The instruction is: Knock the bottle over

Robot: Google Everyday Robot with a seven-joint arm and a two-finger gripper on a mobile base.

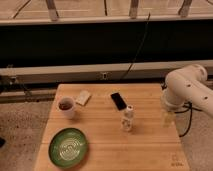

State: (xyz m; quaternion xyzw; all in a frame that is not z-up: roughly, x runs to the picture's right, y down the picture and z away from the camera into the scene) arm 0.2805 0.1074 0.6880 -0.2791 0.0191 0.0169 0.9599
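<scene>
The bottle (127, 119) is small, slim and whitish with a white cap. It stands upright near the middle of the wooden table (145, 150). My white arm (185, 87) comes in from the right. The gripper (167, 118) hangs downward over the table's right edge, level with the bottle and well to the right of it, not touching it.
A white mug (66, 106) stands at the left of the table. A green plate (68, 146) lies at the front left. A black phone (118, 100) and a pale packet (83, 97) lie behind the bottle. Cables hang by the wall behind.
</scene>
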